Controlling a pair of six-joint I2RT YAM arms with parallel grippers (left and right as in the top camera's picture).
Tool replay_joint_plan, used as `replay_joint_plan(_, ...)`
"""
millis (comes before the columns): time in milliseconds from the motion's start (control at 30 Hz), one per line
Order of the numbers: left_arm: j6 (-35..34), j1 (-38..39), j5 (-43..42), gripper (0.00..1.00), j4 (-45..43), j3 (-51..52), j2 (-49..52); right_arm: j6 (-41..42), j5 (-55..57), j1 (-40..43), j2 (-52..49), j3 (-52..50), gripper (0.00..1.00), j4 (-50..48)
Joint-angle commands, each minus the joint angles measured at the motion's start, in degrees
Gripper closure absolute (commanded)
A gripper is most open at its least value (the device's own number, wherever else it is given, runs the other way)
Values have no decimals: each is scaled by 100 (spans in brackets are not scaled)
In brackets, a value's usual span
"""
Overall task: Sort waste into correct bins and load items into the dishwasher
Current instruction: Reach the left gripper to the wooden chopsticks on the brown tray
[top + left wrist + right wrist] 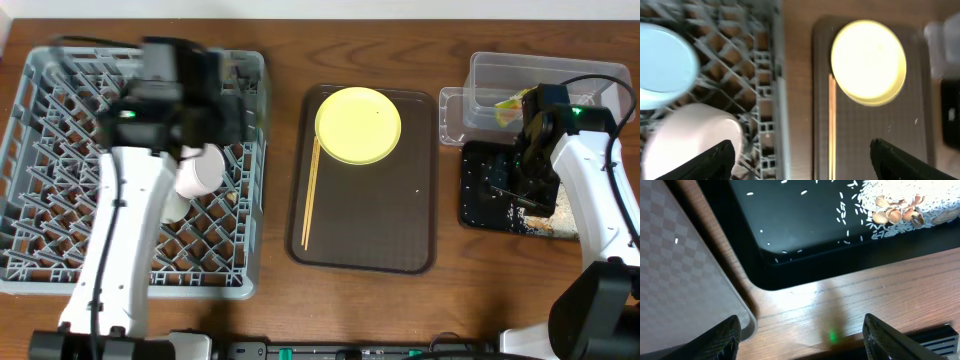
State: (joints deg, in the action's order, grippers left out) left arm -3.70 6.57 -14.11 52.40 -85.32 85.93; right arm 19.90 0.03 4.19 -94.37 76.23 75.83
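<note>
Both empty, left pincer [802, 157] and right pincer [800, 332] gape wide, and the flat yellow plate [868, 61] ahead of the left may slip a shallow pinch.

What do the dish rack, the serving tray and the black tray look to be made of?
Dish rack: grey moulded plastic, matt, judging by its uniform lattice. Serving tray: probably brown plastic, with a fine checked texture in the right wrist view. Black tray: likely plastic, smooth with a faint sheen; metal cannot be excluded.
</note>
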Motion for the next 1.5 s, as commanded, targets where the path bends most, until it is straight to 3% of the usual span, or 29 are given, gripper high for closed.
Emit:
replay_joint_plan(0,-219,472,586,11,39,382,114,-68,59,31,136,55,24,-4)
replay_joint_plan(333,-459,1436,579,12,-168,1392,579,-68,59,31,136,55,23,-37)
replay_joint_plan(733,-833,2409,579,16,-645,1478,1631,-79,61,31,136,55,23,-39)
replay_joint_plan(1467,-1019,2688,581,16,-1401,1482,2243,-131,59,31,136,55,23,-39)
